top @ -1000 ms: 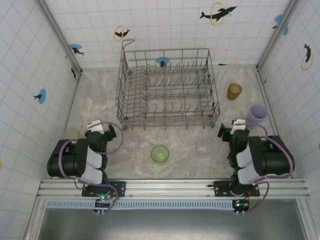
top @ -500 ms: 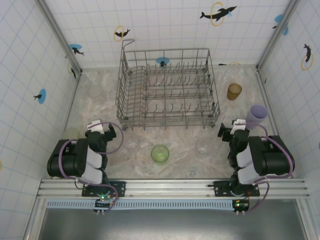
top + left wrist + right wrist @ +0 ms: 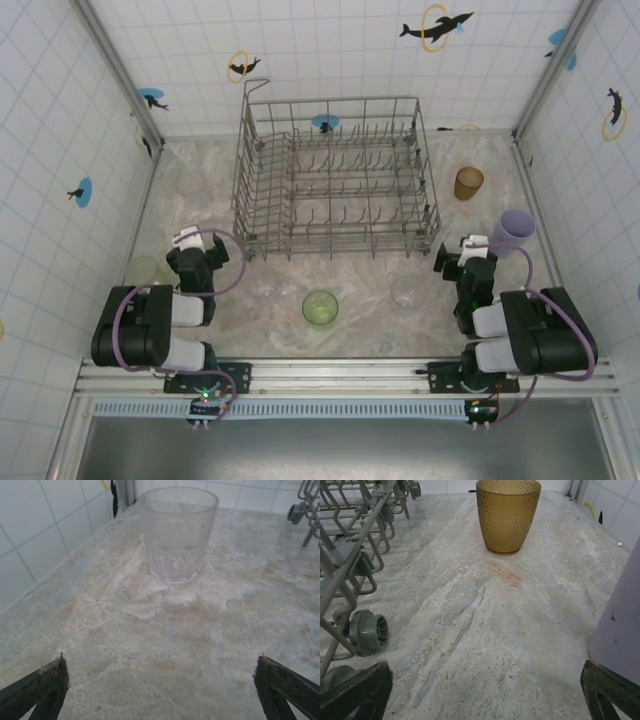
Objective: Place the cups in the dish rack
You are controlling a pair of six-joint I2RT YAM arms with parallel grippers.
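The dish rack (image 3: 330, 100) stands empty at the far middle of the table (image 3: 200, 200), its tines bare. All the cups are out on the table. The amber cup (image 3: 468, 183) sits upright just right of the rack, and the lilac cup (image 3: 513, 231) is nearer and further right. A green cup (image 3: 320, 307) and a see-through cup (image 3: 405, 292) stand in the near middle, and a pale cup (image 3: 143, 270) sits by the left wall.

The right gripper (image 3: 462, 252) is low over the table beside the rack's near right corner, its fingers spread wide on nothing. From its wrist camera the amber cup (image 3: 508, 515) stands straight ahead and well apart, while the lilac cup (image 3: 620, 630) rises just beside the right finger. The left gripper (image 3: 200, 250) is also spread wide and empty. Its wrist camera looks along the table at a clear cup (image 3: 177, 532), upright and centred between the fingers but some way off.

Loading has not begun; this looks like the first reach. Each arm needs to push forward until a cup sits between its fingers, then close gently on the thin plastic. After that comes a lift, a turn upside down and a placement over the tines.
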